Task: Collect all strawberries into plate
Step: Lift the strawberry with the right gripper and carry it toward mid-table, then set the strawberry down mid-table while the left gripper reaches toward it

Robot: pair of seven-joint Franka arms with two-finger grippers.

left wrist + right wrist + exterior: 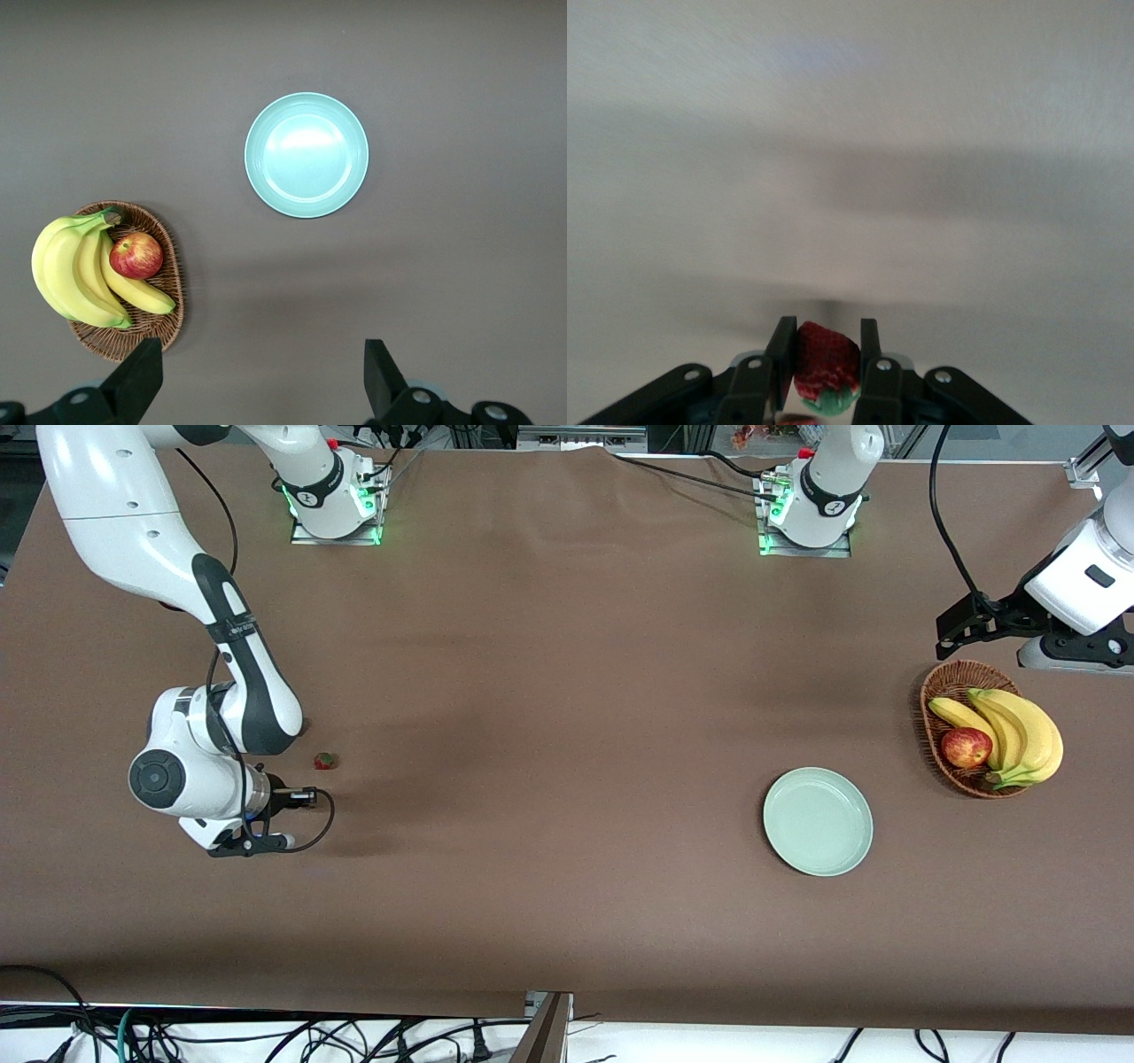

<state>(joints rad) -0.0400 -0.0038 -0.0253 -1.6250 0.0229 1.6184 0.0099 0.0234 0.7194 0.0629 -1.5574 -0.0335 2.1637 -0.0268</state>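
The right gripper (pixel 822 359) is pinching one strawberry (pixel 826 361), probably just off the table; next it needs carrying to the plate (pixel 818 821), while the left gripper (pixel 257 385) is waiting wide open over the basket's (pixel 939 691) edge

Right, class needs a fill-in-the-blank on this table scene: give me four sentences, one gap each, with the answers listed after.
1. The right gripper has its fingers shut on a ____.
2. The mint-green plate holds ____ strawberries so far.
3. In the wicker basket, the apple lies beside a bunch of ____.
4. The left gripper, fingers ____, hangs above the table over the basket and plate.

Missing words: strawberry; no; bananas; open
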